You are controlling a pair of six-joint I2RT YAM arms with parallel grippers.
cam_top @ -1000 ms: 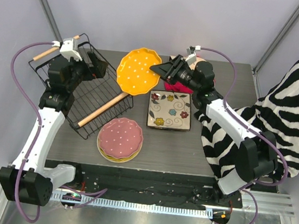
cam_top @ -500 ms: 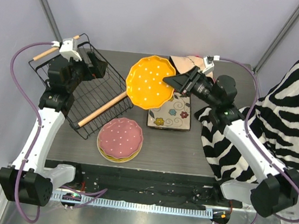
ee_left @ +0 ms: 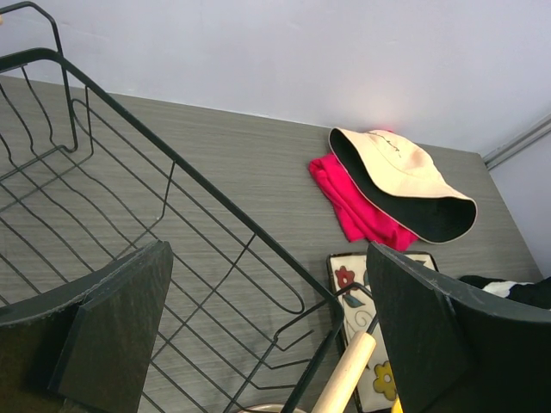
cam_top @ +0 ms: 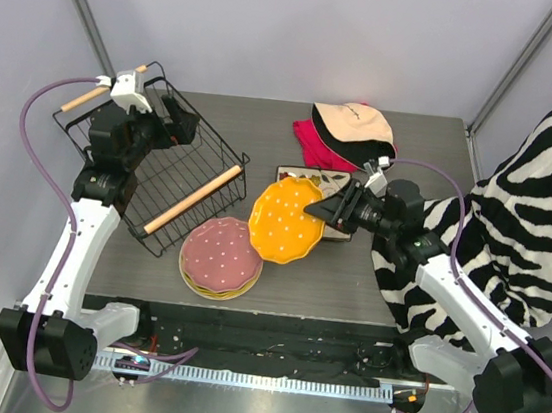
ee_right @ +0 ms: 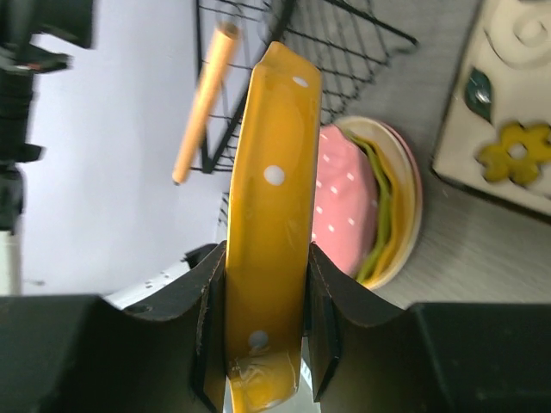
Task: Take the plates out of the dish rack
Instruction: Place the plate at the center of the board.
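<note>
My right gripper is shut on the rim of the orange scalloped plate and holds it tilted above the table, between the square flowered plate and the stack. In the right wrist view the orange plate stands edge-on between the fingers. The stack has a pink plate on top, with green and cream-yellow plates under it. The black wire dish rack at the left holds no plates. My left gripper is open over the rack.
A cream-and-black cap lies on a red cloth at the back. A zebra-striped cloth hangs at the right, by my right arm. The rack's wooden handle runs along its near side.
My right gripper has carried the orange plate from beside the rack at the back towards the front, past the square plate, close to the stack. The left arm has not moved.
</note>
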